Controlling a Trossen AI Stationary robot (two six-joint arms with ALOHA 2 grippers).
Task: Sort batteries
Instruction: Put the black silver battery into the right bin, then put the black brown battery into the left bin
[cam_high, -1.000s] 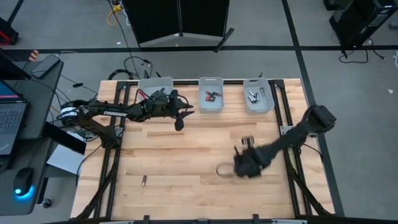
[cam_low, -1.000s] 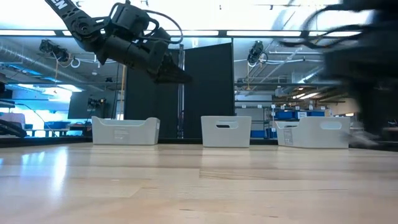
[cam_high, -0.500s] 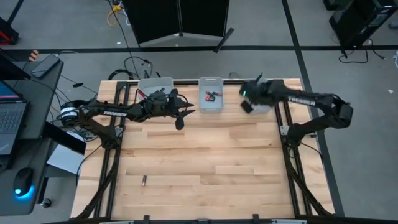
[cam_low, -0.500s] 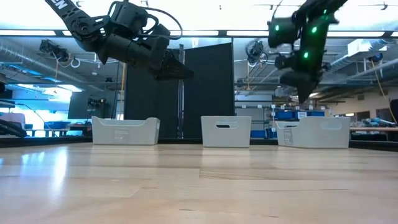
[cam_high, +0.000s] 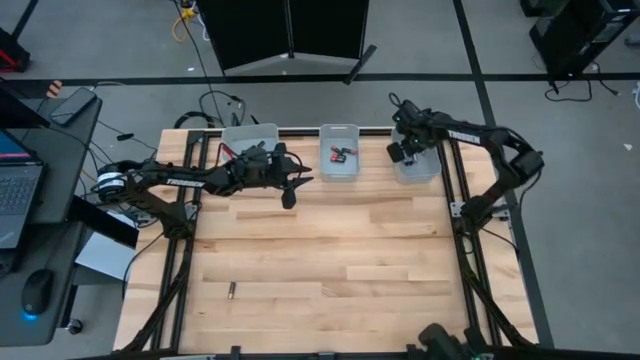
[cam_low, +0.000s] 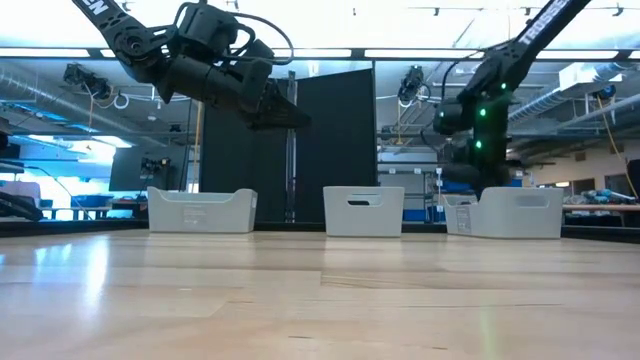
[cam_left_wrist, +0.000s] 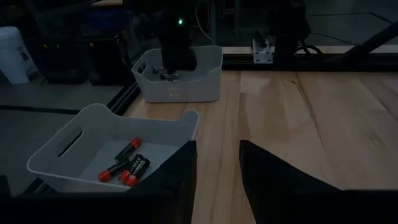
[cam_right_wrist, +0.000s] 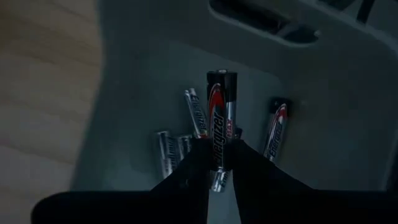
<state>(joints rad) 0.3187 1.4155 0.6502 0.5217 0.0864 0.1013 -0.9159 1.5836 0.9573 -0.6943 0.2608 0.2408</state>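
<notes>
The right gripper (cam_right_wrist: 217, 163) pinches a black-and-silver battery (cam_right_wrist: 222, 118) upright between its nearly closed fingers, over the right-hand bin (cam_high: 417, 167). Silver batteries (cam_right_wrist: 198, 118) lie below on that bin's floor. Farther off, the left gripper (cam_left_wrist: 217, 165) hovers open beside the middle bin (cam_left_wrist: 93, 134).

A light wooden table (cam_high: 330, 250) carried three translucent bins (cam_high: 338, 165) in a row along its far edge; one lone battery (cam_high: 231, 291) lay well away from the bins, toward the near-left corner.
</notes>
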